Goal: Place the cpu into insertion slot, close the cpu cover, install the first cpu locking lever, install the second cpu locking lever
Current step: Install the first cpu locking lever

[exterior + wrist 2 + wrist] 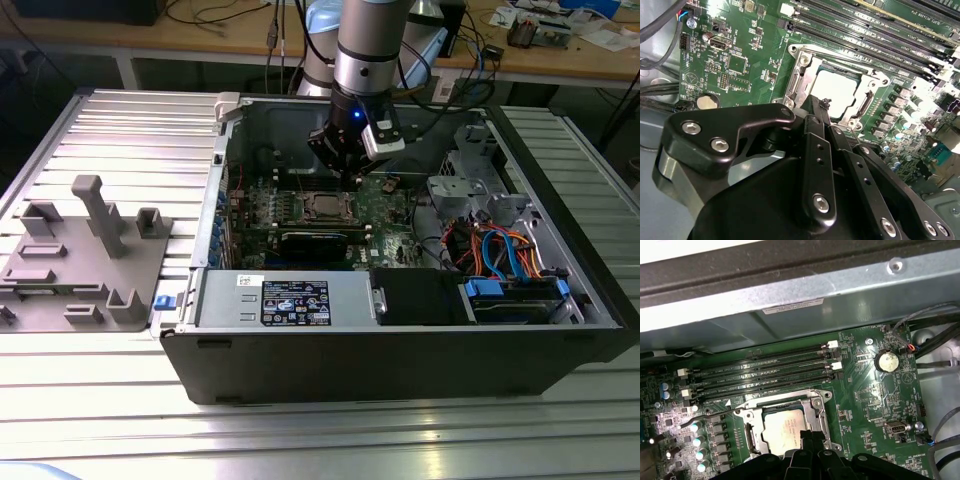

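Silver cpu (837, 92) sits under the lowered cpu cover (800, 75); my gripper (819, 104), pressed together, hovers at its edge, one locking lever (705, 417) seemingly unlatched.

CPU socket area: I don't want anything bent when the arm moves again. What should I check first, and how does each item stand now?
1. Dull silver square chip seated: ok, it lies flat inside the frame's window.
2. Thin silvery metal cover frame down over the chip: ok in both wrist views.
3. Locking levers latched: cannot tell; a thin dark rod sticks out beside the frame in the first wrist view.
4. Black hand empty: ok, it is shut with nothing visible in it.
5. Hand clear of the frame: cannot tell; its tip sits at the frame's edge.
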You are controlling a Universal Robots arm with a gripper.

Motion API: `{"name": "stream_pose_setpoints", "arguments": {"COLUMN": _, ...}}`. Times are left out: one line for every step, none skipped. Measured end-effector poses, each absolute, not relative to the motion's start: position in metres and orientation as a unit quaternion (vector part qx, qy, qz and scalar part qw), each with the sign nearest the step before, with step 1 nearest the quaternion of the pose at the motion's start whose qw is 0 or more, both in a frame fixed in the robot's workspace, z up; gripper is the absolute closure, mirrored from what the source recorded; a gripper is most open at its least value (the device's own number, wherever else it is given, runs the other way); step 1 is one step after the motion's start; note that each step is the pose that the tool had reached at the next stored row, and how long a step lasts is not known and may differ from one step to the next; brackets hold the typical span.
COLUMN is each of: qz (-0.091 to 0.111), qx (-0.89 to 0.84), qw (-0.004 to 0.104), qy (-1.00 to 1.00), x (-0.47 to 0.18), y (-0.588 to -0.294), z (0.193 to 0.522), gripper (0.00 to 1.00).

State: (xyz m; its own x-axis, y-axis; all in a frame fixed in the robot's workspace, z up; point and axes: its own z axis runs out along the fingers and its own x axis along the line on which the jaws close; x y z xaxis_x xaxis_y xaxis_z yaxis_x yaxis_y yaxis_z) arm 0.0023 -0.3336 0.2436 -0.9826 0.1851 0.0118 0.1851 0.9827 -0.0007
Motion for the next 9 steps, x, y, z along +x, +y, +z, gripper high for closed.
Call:
{"name": "stream_pose_setpoints", "arguments": {"qz": 0.0, "qx": -0.092, "qw": 0.006, "qy": -0.996, "x": 0.0023, "y": -0.3336, "z": 0.2436, "gripper": 0.89}}
{"name": "stream_pose_setpoints", "arguments": {"qz": 0.0, "qx": -0.092, "qw": 0.006, "qy": -0.996, "x": 0.0023, "y": -0.3336, "z": 0.2436, "gripper": 0.89}}
{"name": "stream_pose_setpoints", "arguments": {"qz": 0.0, "qx": -0.092, "qw": 0.006, "qy": -0.996, "x": 0.0023, "y": -0.3336, "z": 0.2436, "gripper": 0.89}}
{"name": "stream_pose_setpoints", "arguments": {"qz": 0.0, "qx": -0.091, "qw": 0.006, "qy": -0.996, "x": 0.0023, "y": -0.3336, "z": 0.2436, "gripper": 0.89}}
{"name": "stream_pose_setpoints", "arguments": {"qz": 0.0, "qx": -0.091, "qw": 0.006, "qy": -0.996, "x": 0.0023, "y": -0.3336, "z": 0.2436, "gripper": 0.89}}
{"name": "stream_pose_setpoints", "arguments": {"qz": 0.0, "qx": -0.09, "qw": 0.006, "qy": -0.996, "x": 0.0024, "y": -0.3336, "z": 0.2436, "gripper": 0.89}}
{"name": "stream_pose_setpoints", "arguments": {"qz": 0.0, "qx": -0.09, "qw": 0.006, "qy": -0.996, "x": 0.0023, "y": -0.3336, "z": 0.2436, "gripper": 0.89}}
{"name": "stream_pose_setpoints", "arguments": {"qz": 0.0, "qx": -0.09, "qw": 0.006, "qy": -0.996, "x": 0.0023, "y": -0.3336, "z": 0.2436, "gripper": 0.89}}
{"name": "stream_pose_setpoints", "arguments": {"qz": 0.0, "qx": -0.089, "qw": 0.006, "qy": -0.996, "x": 0.0023, "y": -0.3336, "z": 0.2436, "gripper": 0.89}}
